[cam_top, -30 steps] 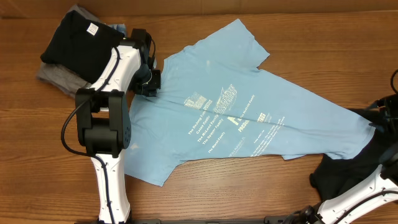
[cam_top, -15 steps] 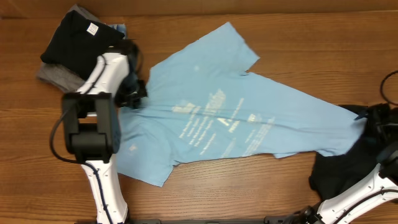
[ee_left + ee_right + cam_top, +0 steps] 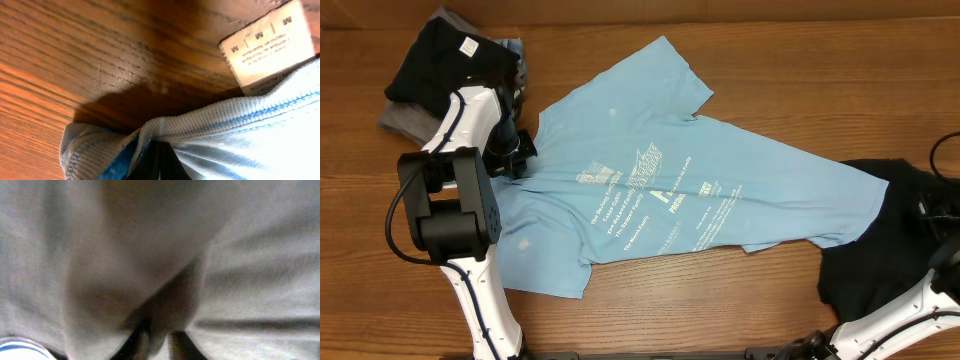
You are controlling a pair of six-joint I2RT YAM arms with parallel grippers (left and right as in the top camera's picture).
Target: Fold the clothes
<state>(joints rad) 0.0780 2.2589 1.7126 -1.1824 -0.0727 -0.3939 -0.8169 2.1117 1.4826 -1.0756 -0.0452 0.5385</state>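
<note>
Clamping one blue shirt [image 3: 720,190] — left tool [image 3: 512,158]; right tool [image 3: 160,337] pinches one dark shirt [image 3: 865,278].

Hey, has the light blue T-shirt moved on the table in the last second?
Yes. The blue T-shirt has slid left, toward the folded black garment at the table's upper-left corner in the overhead view, which stayed put.

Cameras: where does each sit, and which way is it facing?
Overhead: above the table, straight down on the sky-blue T-shirt; left arm, right arm show.
Left wrist: low over table, facing its collar and size tag; left gripper at bottom.
Right wrist: pressed into dark T-shirt; right gripper barely shows.
Shared: collar, overhead and left wrist.
</note>
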